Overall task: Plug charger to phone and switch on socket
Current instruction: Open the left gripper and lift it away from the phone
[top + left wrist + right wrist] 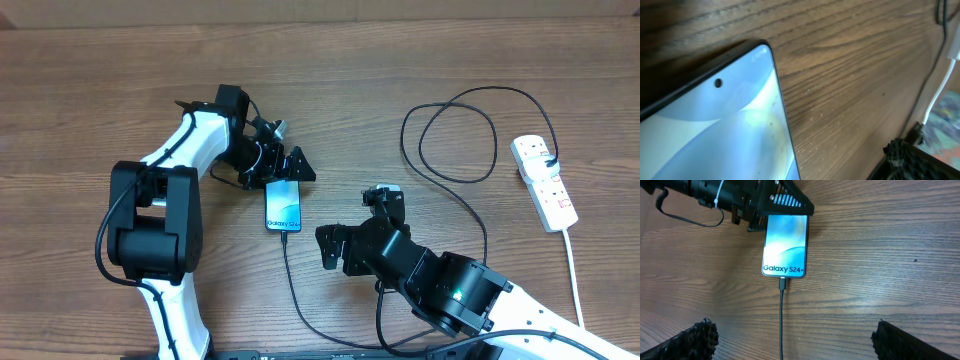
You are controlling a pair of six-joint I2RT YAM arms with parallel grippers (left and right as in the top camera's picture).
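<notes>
The phone (283, 206) lies flat mid-table with its blue screen up; "Galaxy S24+" shows near its near end in the right wrist view (785, 240). The charger cable (291, 280) has its black connector tip (782, 284) in the phone's near end. It loops right to the socket (544, 182), a white power strip with red switches. My left gripper (280, 170) is open at the phone's far end, jaws either side of it. My right gripper (345, 246) is open and empty near the phone's near end. The cable (780, 330) runs well below its fingers without touching them.
The strip's white cord (574, 270) runs toward the front edge at the right. The black cable makes a large loop (455, 135) at the back right. In the left wrist view the phone's corner (740, 115) fills the lower left and one fingertip (897, 155) shows at the lower right.
</notes>
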